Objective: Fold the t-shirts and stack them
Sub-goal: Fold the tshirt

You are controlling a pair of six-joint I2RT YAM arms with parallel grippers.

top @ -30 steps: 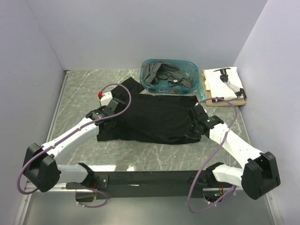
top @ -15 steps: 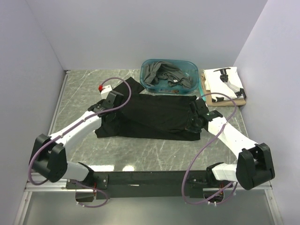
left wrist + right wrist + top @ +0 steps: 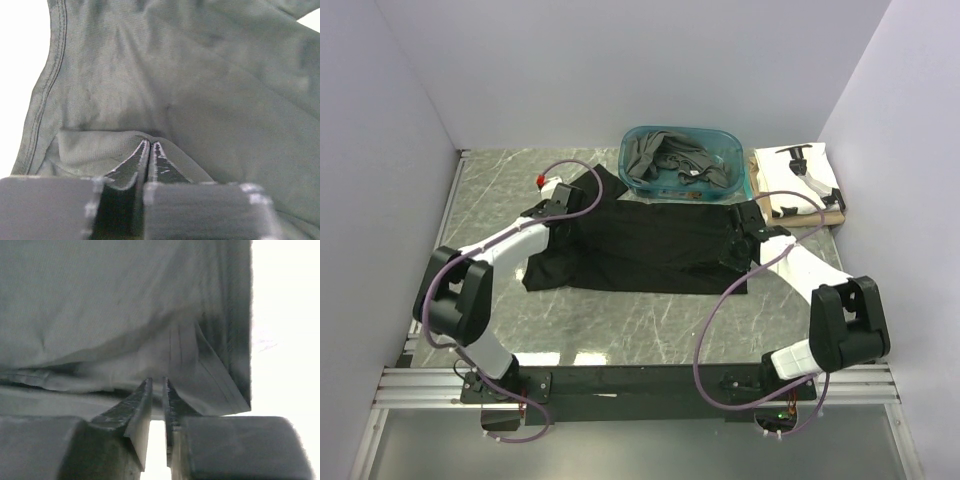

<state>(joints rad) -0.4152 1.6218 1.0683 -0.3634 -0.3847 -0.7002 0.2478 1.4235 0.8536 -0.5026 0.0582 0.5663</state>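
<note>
A plain black t-shirt [image 3: 640, 245] lies across the middle of the table, its near half folded toward the back. My left gripper [image 3: 558, 207] is shut on a fold of its left side, seen pinched between the fingers in the left wrist view [image 3: 150, 145]. My right gripper [image 3: 742, 228] is opening at the shirt's right edge, with cloth [image 3: 125, 320] just beyond the tips in the right wrist view [image 3: 156, 382]. A white t-shirt with black print [image 3: 798, 172] lies folded on a tan t-shirt [image 3: 820, 215] at the back right. Dark grey t-shirts [image 3: 665, 160] fill the tub.
A teal plastic tub [image 3: 725, 185] stands at the back, just behind the black shirt. The folded stack sits against the right wall. Grey walls close the left, back and right sides. The marble table [image 3: 650, 320] shows bare in front of the shirt.
Both grippers have moved away from the arm bases toward the back, carrying the shirt's cloth with them.
</note>
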